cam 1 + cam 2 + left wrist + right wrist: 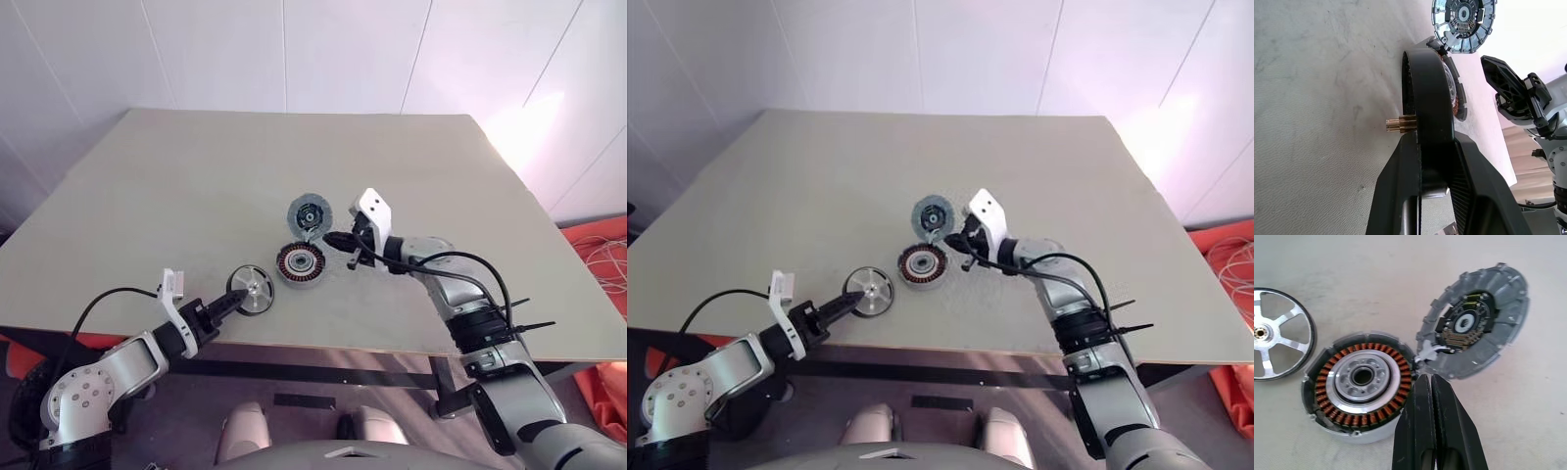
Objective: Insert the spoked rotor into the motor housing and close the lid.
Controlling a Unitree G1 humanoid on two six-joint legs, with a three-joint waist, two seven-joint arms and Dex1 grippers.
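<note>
The spoked rotor [252,290] is a shiny silver disc with a black rim, tilted up near the table's front edge. My left gripper [237,296] is shut on its rim; in the left wrist view the fingers [1474,186] clamp the rotor [1425,93] edge-on, with a brass shaft sticking out of one side. Just right of it the motor housing [1359,382] lies open, showing copper windings around a silver centre. The grey lid [1503,293] leans tilted beside the housing, inner face showing. My right gripper [1431,382] is shut and empty, hovering at the housing's right side.
The beige table [196,176] stretches far back and to both sides, its front edge just below the parts. Orange material and loose cables [602,250] lie on the floor off the table's right side. White walls stand behind.
</note>
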